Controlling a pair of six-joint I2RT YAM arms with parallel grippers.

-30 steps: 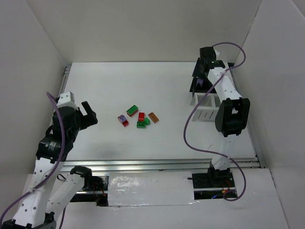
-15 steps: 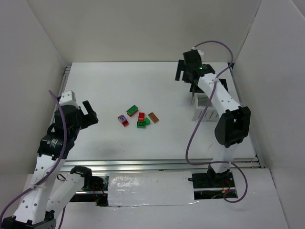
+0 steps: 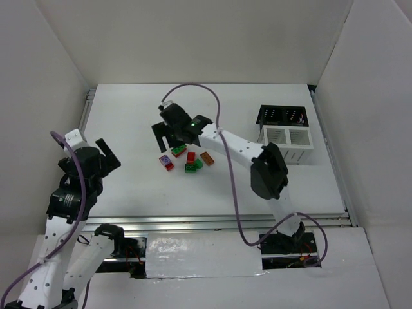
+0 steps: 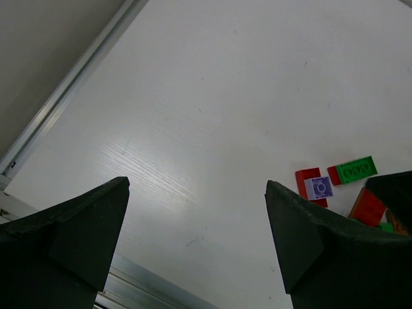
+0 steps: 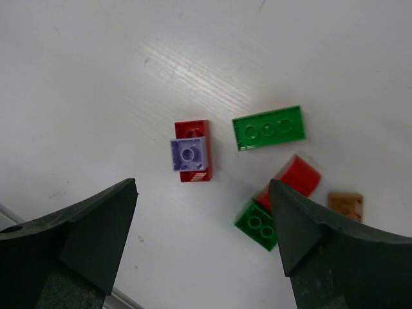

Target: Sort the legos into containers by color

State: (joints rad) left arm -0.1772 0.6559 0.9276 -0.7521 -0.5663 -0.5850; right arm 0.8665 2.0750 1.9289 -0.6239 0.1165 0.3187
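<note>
My right gripper (image 5: 203, 187) hovers, fingers spread, above the lavender-on-red lego (image 5: 191, 158). I see my left gripper (image 4: 197, 187) likewise parted, well apart from it.

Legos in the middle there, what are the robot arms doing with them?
The right arm's fingers hover open over the legos, holding nothing. The left arm's fingers hang open off to the side. The legos in view lie loose on the table, away from the black container and the white container.
</note>
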